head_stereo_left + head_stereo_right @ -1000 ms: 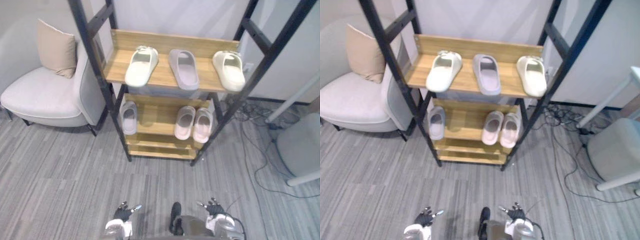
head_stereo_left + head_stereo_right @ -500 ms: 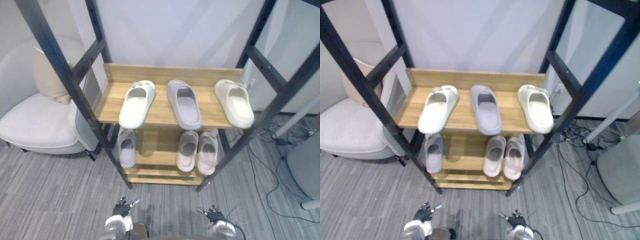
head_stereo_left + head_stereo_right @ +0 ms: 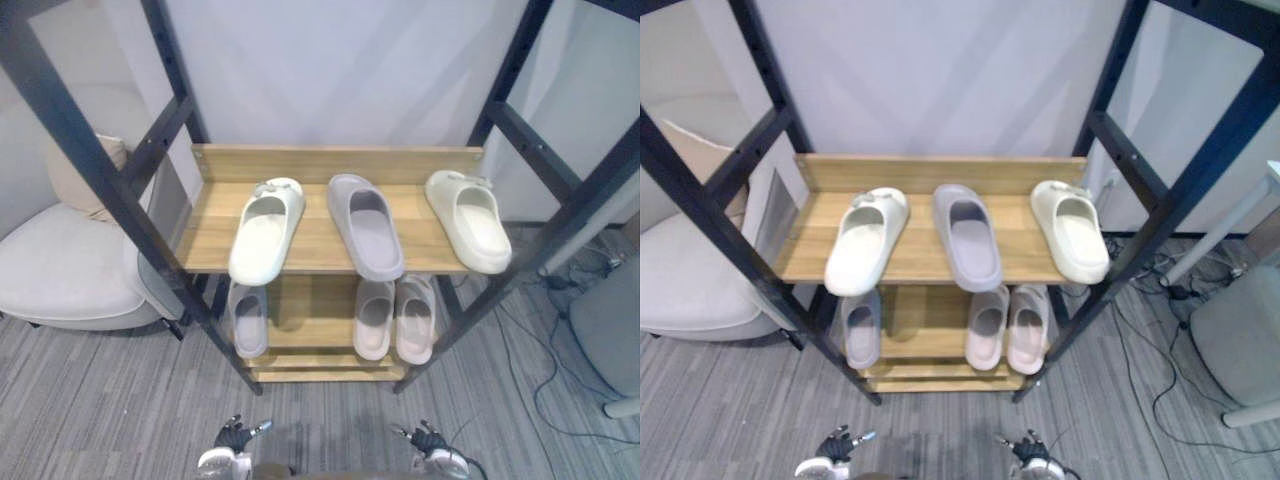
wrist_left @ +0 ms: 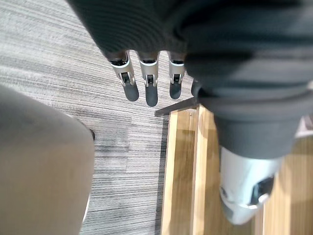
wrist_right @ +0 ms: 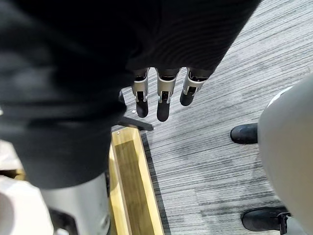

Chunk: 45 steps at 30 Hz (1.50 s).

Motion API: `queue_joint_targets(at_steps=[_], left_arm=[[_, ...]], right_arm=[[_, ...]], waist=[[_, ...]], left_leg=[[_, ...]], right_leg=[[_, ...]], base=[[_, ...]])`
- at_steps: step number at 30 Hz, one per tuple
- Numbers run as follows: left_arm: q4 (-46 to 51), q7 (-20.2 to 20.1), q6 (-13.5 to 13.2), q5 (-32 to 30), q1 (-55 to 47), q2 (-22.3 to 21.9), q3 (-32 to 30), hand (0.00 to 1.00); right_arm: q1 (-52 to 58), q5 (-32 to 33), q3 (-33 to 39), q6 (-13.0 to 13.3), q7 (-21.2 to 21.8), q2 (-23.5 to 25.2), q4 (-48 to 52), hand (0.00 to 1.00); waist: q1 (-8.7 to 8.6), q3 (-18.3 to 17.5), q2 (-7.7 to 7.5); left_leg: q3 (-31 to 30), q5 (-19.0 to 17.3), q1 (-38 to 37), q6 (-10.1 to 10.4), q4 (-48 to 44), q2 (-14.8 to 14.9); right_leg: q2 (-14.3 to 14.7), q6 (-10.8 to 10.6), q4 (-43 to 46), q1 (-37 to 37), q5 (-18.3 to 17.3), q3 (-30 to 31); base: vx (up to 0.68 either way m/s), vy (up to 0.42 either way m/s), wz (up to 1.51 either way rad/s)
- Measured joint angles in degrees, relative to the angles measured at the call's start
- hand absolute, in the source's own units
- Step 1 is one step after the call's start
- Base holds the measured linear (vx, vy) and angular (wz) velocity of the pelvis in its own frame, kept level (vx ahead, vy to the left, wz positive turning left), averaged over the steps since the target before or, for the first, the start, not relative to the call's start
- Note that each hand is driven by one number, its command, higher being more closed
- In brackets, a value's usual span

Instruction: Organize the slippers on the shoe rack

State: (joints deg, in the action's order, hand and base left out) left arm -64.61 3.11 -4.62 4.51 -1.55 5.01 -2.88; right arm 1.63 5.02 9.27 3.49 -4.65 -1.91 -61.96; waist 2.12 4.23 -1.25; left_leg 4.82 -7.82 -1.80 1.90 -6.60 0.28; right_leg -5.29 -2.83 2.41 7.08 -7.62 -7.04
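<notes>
Left robot hand (image 3: pixel 232 438) & right robot hand (image 3: pixel 428 440) hang low near the grey floor (image 3: pixel 120 400), well short of the rack, fingers straight, nothing held. Black-framed wooden shoe rack (image 3: pixel 312 238), top shelf: left cream foam slipper (image 3: pixel 265 232), grey-lilac foam slipper (image 3: pixel 365 226) between, right cream foam slipper (image 3: pixel 468 220). Lower shelf: small grey slipper (image 3: pixel 247 318), pale pink slipper pair (image 3: pixel 374 318).

Risks, IMO:
- The left cream one lies skewed w/ its near end at the shelf's front edge, so a clumsy reach could shove it off.
- An arm may clip the slanted black posts (image 3: pixel 95 170) either side.
</notes>
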Motion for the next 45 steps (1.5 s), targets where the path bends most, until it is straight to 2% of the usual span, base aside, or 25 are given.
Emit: queue_joint_targets(at_steps=[3,7,8,11,15,19,27,32,41,45], left_arm=[[-0.08,0.04,-0.04,-0.01,-0.10,0.06,0.07,0.00],[-0.02,0.11,-0.06,-0.02,-0.56,0.57,0.44,0.00],[0.00,0.11,-0.08,-0.02,-0.66,0.63,0.46,0.00],[0.21,0.25,-0.10,-0.05,-0.84,1.22,0.63,0.00],[0.65,0.43,-0.17,-0.05,-1.26,1.53,0.73,0.00],[0.62,0.39,-0.72,-0.15,-1.39,1.80,1.80,0.00],[0.92,0.15,-1.33,-1.07,-1.48,2.14,2.80,0.00],[1.03,-0.08,-1.41,-2.48,-1.47,2.10,2.81,0.00],[1.73,-0.72,-1.49,-3.12,-1.54,2.10,2.79,0.00],[2.16,-0.92,-1.51,-3.17,-1.55,2.08,2.77,0.00]], right_arm=[[2.57,0.05,-3.69,0.09,-0.66,-0.62,7.74,0.00],[7.36,-0.49,-6.48,1.24,-1.33,-0.96,26.94,0.00],[7.75,-0.58,-6.75,1.38,-1.41,-0.96,28.47,0.00],[12.22,-3.17,-7.68,2.61,-1.92,-0.39,44.16,0.00],[15.55,-5.15,-7.72,2.97,-2.20,-0.29,56.51,0.00],[16.76,-6.58,-7.74,5.17,-2.27,-0.29,66.81,0.00],[16.22,-9.56,-7.53,6.66,-3.29,-0.40,75.71,0.00],[10.44,-9.11,-7.19,7.89,-4.43,-1.67,79.17,0.00],[1.46,-7.11,-7.15,8.08,-4.40,-6.22,78.95,0.00],[-4.00,-6.62,-7.17,7.78,-4.38,-8.61,75.64,0.00]], waist=[[-0.17,-0.14,-0.01],[-1.39,-0.28,-0.56],[-1.45,-0.36,-0.67],[-2.12,0.08,-1.86],[-2.18,-0.02,-2.35],[-2.34,-0.05,-2.39],[-2.29,-0.19,-2.58],[-2.14,-0.22,-2.63],[-1.77,-0.20,-2.72],[-1.34,-0.14,-2.86]], left_leg=[[1.08,1.42,-0.48,0.12,2.56,0.18],[2.98,1.61,-0.85,-0.12,3.31,0.18],[3.22,1.67,-0.94,-0.20,3.50,0.14],[4.30,1.69,-1.11,-0.24,3.71,-0.17],[5.34,1.69,-0.94,-0.25,3.90,-0.30],[5.05,1.71,-0.89,-0.28,3.91,-0.44],[3.86,1.87,-0.59,-0.53,3.91,-0.54],[3.13,2.09,-0.26,-0.88,3.91,-0.95],[0.96,2.53,0.70,-1.57,3.91,-1.58],[0.35,2.71,0.89,-1.72,4.07,-1.72]], right_leg=[[0.36,0.15,-0.40,-1.36,0.88,1.65],[0.50,-0.16,-2.34,-1.65,2.73,4.24],[0.47,-0.20,-2.57,-1.65,2.92,4.45],[0.19,-0.62,-3.75,-1.80,3.89,5.89],[0.10,-0.88,-3.76,-2.92,4.16,7.32],[0.05,-0.98,-4.51,-3.06,4.87,7.90],[0.05,-1.05,-4.70,-3.03,5.10,7.62],[-0.27,-1.28,-4.64,-3.03,5.26,7.16],[-0.73,-1.38,-4.60,-2.86,5.30,5.13],[-0.81,-1.40,-4.54,-2.85,5.29,4.54]], base=[[-0.05,-0.019,-0.25],[-0.04,0.023,-0.28],[-0.02,0.046,-0.33],[-0.04,0.045,-0.21],[-0.02,0.020,-0.19],[-0.01,0.001,-0.12],[-0.02,-0.014,0.03],[-0.01,-0.006,0.05],[-0.01,-0.013,0.13],[-0.02,-0.011,0.08]])
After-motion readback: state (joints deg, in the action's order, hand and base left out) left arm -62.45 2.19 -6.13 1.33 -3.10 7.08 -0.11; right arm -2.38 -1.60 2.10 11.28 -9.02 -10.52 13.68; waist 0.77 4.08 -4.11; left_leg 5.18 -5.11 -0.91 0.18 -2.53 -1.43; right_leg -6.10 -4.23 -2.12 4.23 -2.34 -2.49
